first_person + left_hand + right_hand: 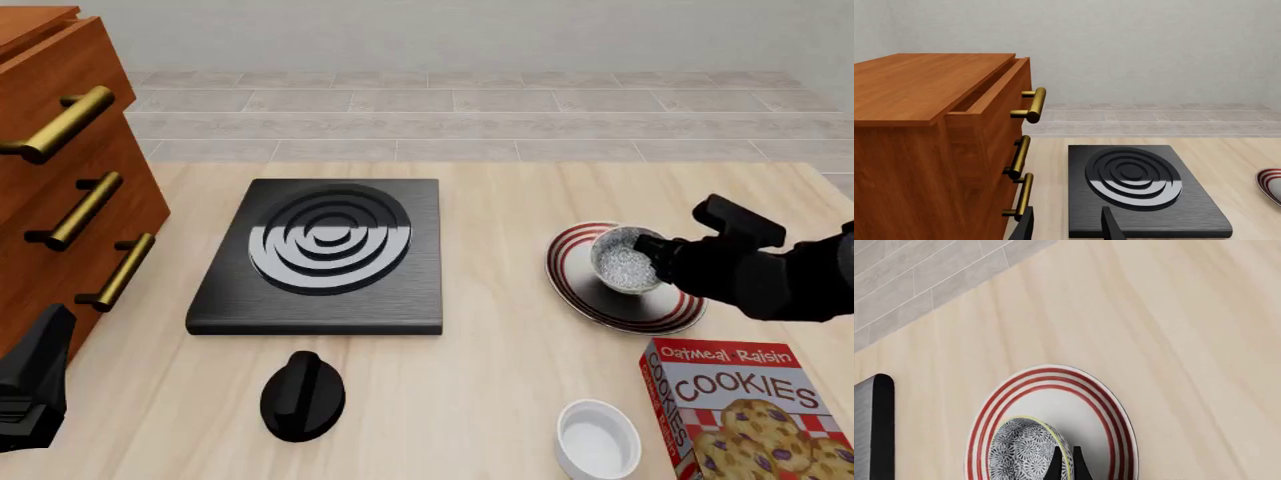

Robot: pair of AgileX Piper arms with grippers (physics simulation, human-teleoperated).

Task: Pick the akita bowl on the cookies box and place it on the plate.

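Speckled black and white, the akita bowl (623, 262) sits over the plate (582, 297), and our right gripper (654, 250) has its jaws pinched narrowly on the bowl's rim at the side nearest the arm. In the right wrist view we see the two dark fingertips (1056, 466) close together astride the pale rim of the bowl (1022, 452), with the bowl lying toward one side of the red-ringed plate (1102, 410) rather than at its centre; whether the bowl's base already rests on the plate we cannot tell. The cookies box (741, 410) lies flat at the near right corner of the counter (494, 400), well apart from the bowl and carrying nothing on its visible face. Just beside the box on its left stands a plain white small bowl (598, 438). Our left gripper (1066, 225) hangs low at the near left, close to the wooden drawer cabinet (54, 180), and its jaws stand apart with nothing between them, looking toward the black stove (324, 256) in the middle of the counter. A black knob (303, 396) lies on the counter in front of the stove, near its front edge
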